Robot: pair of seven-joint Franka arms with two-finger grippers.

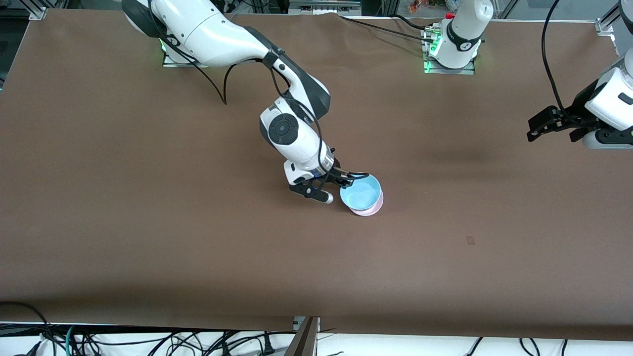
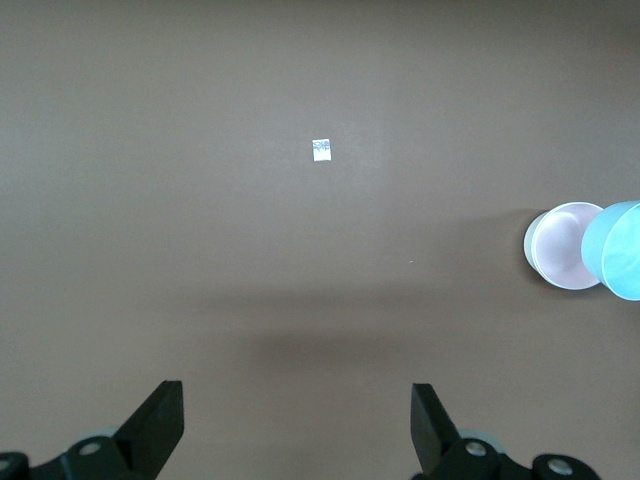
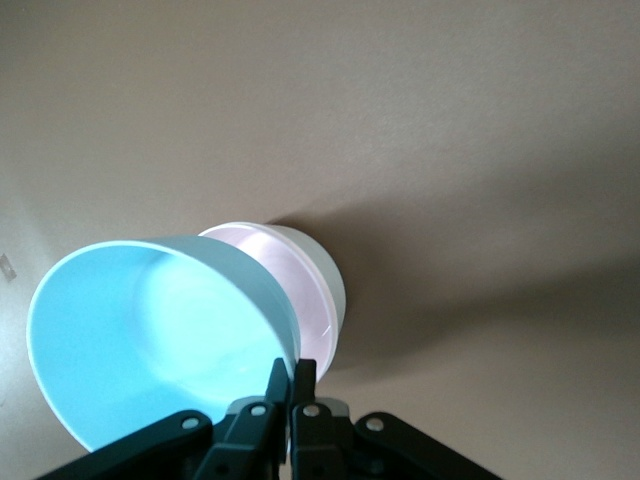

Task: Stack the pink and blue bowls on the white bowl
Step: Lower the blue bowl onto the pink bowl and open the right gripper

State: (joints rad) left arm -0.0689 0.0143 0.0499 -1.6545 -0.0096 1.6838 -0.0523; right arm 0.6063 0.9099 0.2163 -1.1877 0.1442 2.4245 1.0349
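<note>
The right gripper (image 1: 343, 182) pinched the light, slippery blue bowl (image 1: 361, 192) by its thin rim over the pink bowl (image 1: 372, 210) — the left gripper (image 1: 553, 129) waited, jaws wide.

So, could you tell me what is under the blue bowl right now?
The right gripper holds the blue bowl tilted over the pink bowl, which sits nested in the white bowl. The blue bowl covers part of the pink bowl's inside. The left gripper waits open.

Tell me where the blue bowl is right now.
The blue bowl is near the table's middle in the front view, held tilted by its rim in the right gripper, over the pink bowl.
</note>
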